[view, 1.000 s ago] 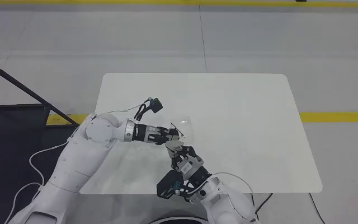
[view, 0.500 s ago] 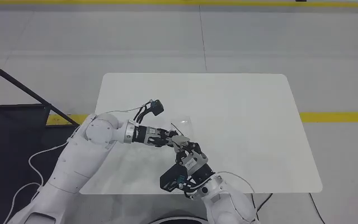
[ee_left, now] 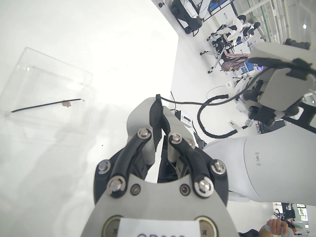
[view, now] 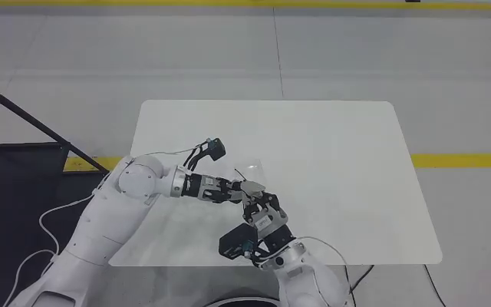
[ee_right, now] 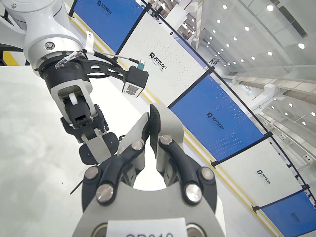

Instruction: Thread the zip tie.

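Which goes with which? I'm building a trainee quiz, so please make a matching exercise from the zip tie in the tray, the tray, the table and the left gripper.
Things:
1. zip tie
2. tray
3. table
4. left gripper

States:
a. white, under the tray
b. fingers shut
c. see-through
d. black, thin

Pairs: 1-d, 2-c, 3-a, 4-b
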{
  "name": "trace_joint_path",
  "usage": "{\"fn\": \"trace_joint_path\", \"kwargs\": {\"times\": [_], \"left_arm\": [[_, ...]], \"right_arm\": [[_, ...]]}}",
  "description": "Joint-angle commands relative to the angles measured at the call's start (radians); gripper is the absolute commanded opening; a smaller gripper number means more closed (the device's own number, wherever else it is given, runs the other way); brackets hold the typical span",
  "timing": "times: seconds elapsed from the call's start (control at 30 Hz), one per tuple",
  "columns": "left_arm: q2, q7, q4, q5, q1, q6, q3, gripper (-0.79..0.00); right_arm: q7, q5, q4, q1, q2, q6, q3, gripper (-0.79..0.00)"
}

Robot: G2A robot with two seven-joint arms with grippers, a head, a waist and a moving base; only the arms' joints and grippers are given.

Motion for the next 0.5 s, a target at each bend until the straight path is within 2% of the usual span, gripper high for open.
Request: {"fn": "trace_joint_path", "kwargs": {"times": [0.0, 0.3, 0.47], "left_arm": [[0.001, 0.000, 0.000, 0.000, -0.001, 0.000, 0.002, -0.785], [0.006, 0.002, -0.005, -0.001, -0.003, 0.000, 0.009, -0.785], [0.008, 0.004, -0.007, -0.003, -0.003, 0.001, 0.011, -0.785]], "right_arm": [[0.006, -0.008, 0.003, 0.002, 0.000, 0.004, -0.002, -0.785], [0.066, -0.055, 0.022, 0.021, -0.006, 0.017, -0.023, -0.785], [0.088, -0.094, 0.032, 0.028, -0.012, 0.091, -0.039, -0.785]]}}
